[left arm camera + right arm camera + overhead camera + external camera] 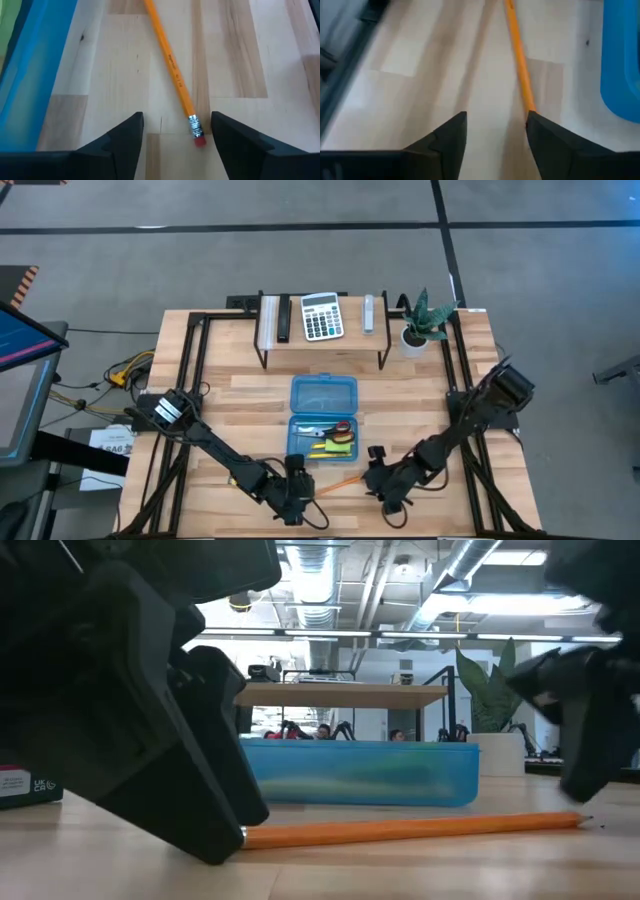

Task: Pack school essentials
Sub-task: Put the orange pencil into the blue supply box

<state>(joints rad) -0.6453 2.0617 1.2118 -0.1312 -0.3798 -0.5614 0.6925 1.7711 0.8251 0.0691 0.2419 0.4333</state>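
High view, surface: pale wood-plank table (240,395) on a grey floor; shelf (320,340) at the far edge with a grey calculator (321,316); potted plant (418,330) to its right.
High view, case: open blue plastic case (323,423) mid-table, with red-handled scissors (335,430) and yellow pieces already in the near half.
High view, pencil: orange pencil (340,481) flat on the wood, near and just right of the case, between the two grippers.
High view, arms: left gripper (296,492) at the pencil's left end, right gripper (383,481) at its right end, both low at the near edge.
Low view, background: open workshop with ceiling ducts and benches, people small and far off.
Low view, pencil: full length resting on the table in front of the case wall, one end under the dark gripper body on the left.
Left wrist view, jaws: spread, straddling the eraser end without pinching; eraser very near one finger (235,142).
Right wrist view, jaws: spread wide; pencil shaft runs up against one finger (545,140), off-centre in the gap.
Risk: round shaft likely to roll or skid if a finger nudges it while closing.
Risk: off-centre closing likely to pinch one edge and flick the pencil aside.
Risk: both grippers closing on one pencil could pull against each other.
Writing: dark print along the shaft, too small to read; pink label at the low view's left edge, unreadable.
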